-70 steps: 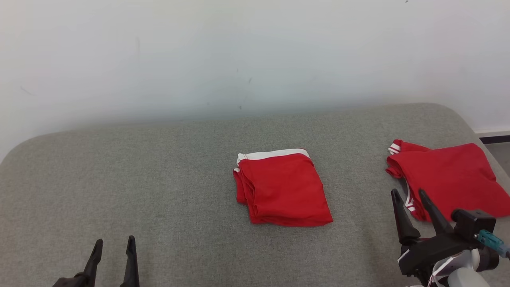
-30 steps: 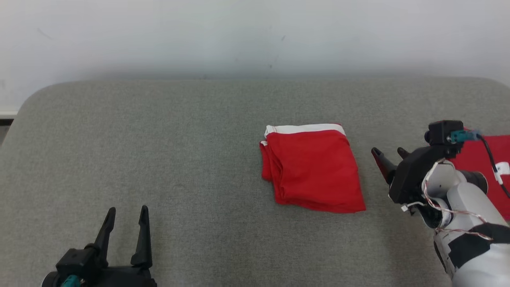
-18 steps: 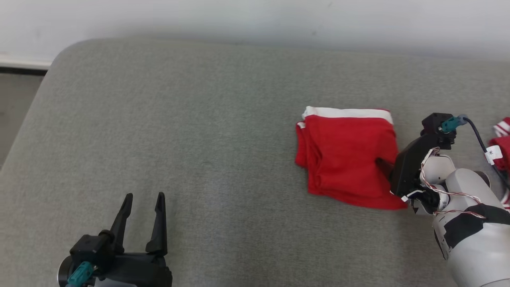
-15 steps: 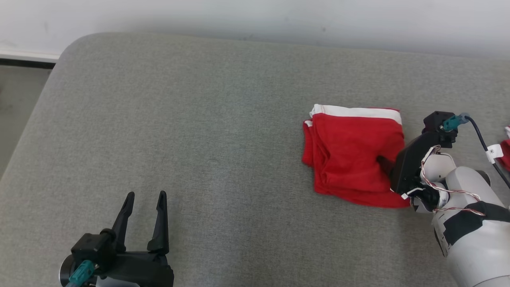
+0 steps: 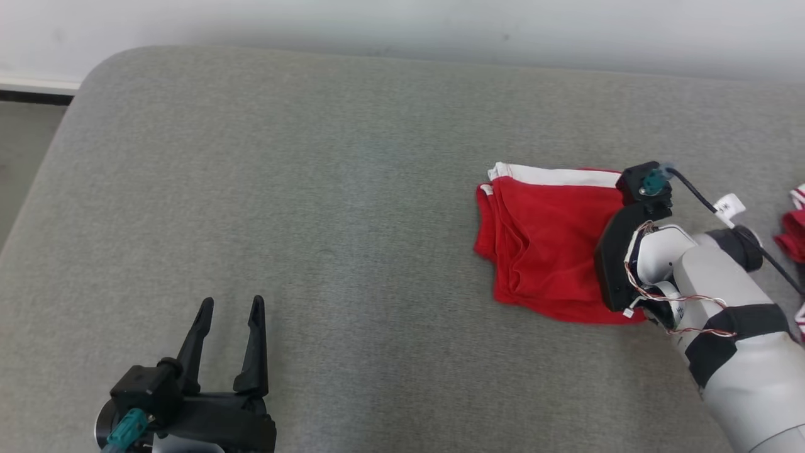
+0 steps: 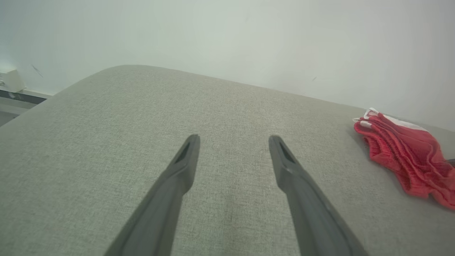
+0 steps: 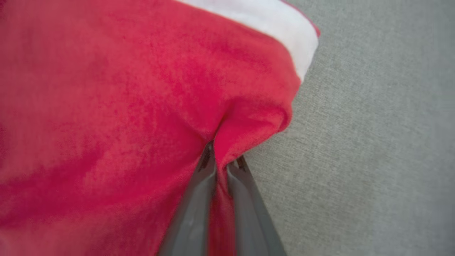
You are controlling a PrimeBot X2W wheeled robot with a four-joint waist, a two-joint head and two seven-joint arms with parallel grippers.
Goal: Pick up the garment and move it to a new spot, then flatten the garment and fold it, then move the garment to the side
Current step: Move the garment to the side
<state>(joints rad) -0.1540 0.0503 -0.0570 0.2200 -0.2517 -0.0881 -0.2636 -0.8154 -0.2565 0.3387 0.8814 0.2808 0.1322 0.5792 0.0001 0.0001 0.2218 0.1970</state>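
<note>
Fabric looks soft, light and floppy: our right gripper (image 7: pixel 224 154) is pinching the folded red garment (image 5: pixel 541 251), right of centre in the head view, at its edge near the white band (image 7: pixel 280 25). Layers may slip. Left gripper (image 5: pixel 229 308) spread, lower left.

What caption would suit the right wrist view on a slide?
Right gripper shut on a pinched fold of the red garment near its white band, over grey upholstery.
</note>
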